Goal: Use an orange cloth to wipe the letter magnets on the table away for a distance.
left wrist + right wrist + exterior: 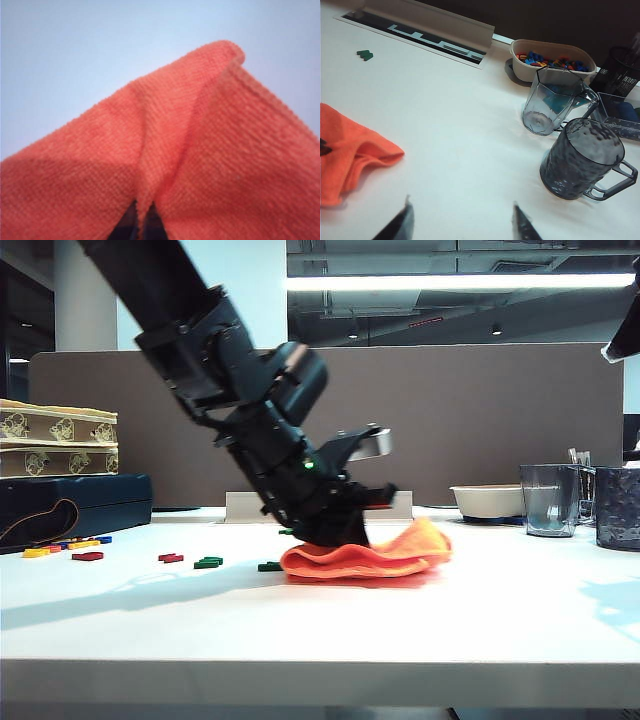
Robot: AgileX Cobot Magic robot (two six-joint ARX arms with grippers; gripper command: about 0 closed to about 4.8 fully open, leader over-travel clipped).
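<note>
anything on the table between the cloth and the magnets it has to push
Nothing visible: the left tool presses the orange cloth onto the table, and the nearest letter magnets lie beside its edge, with bare surface between.

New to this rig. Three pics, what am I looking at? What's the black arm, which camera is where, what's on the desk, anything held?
It is a two-armed robot at a white table. One picture comes from a camera off the arms; the other two from cameras on each wrist. The left end effector is shut on the orange cloth, pressing it onto the table; its wrist view is filled by that cloth. The right end effector hangs open, holding nothing. Letter magnets lie scattered left of the cloth. On the right stand two clear pitchers and a bowl of coloured pieces.
</note>
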